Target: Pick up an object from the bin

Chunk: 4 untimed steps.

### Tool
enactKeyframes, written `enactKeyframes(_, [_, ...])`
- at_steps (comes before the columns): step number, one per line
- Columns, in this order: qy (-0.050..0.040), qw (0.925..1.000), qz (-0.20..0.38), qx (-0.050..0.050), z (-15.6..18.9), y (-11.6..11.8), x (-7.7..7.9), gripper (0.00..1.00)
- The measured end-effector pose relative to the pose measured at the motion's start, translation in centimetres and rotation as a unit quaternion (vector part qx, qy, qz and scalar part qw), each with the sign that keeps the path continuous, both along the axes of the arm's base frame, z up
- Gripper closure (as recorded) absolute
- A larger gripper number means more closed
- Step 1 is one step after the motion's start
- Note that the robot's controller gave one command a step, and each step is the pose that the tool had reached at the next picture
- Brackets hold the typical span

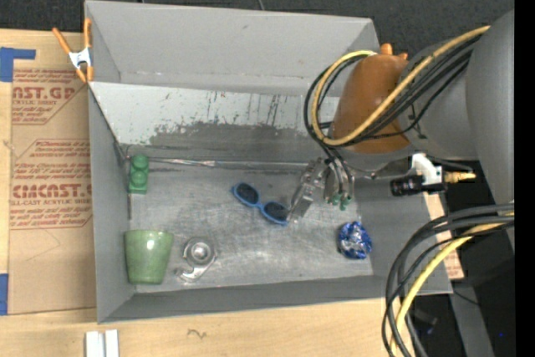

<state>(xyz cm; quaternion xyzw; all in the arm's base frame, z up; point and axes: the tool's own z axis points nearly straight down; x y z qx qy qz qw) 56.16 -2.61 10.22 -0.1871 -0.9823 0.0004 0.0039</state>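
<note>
My pincer (311,195) was down low in the grey bin (226,46), near the right side of the floor. I could not tell if it was released or clenched, because its tip was too hard to make out. I could not see anything held in it.

The thing closest to it was a little blue thing (260,203) made of two ovals joined together, maybe toy glasses. It lay flat in the middle of the bin floor. Its right end was just beside my pincer. I could not tell if they touched.

I think a few things could have gone wrong from there. The blue thing was thin and flat, so my pincer might have closed above it and caught nothing. If I came down a bit to one side, I might have pushed it away across the smooth floor. If I went too low, I might have bumped the metal floor. A shiny blue crumpled ball (354,239) lay near my pincer, toward the front right, and I might have knocked it.

The bin held only a few things, well apart from each other. A green cup (148,255) stood upright in the front left corner, and I could see nothing inside it. Just beside the cup lay a small silver metal thing (196,253). A small green block (138,174) sat by the left wall, farther back.
</note>
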Motion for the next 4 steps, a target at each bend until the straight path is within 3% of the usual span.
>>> enactKeyframes(1, [-0.0042, 1.0, 0.0, -0.001, 0.5, -0.1, 0.3, 0.0])
enactKeyframes(2, [-0.0077, 0.9949, 0.101, -0.001, -3.1, 3.5, 0.1, 0.0])
enactKeyframes(3, [-0.0087, 0.9949, 0.1, -0.001, -3.0, 3.5, 0.1, 1.0])
enactKeyframes(4, [-0.009, 0.979, 0.204, -0.001, 13.5, 2.8, -0.5, 1.0])
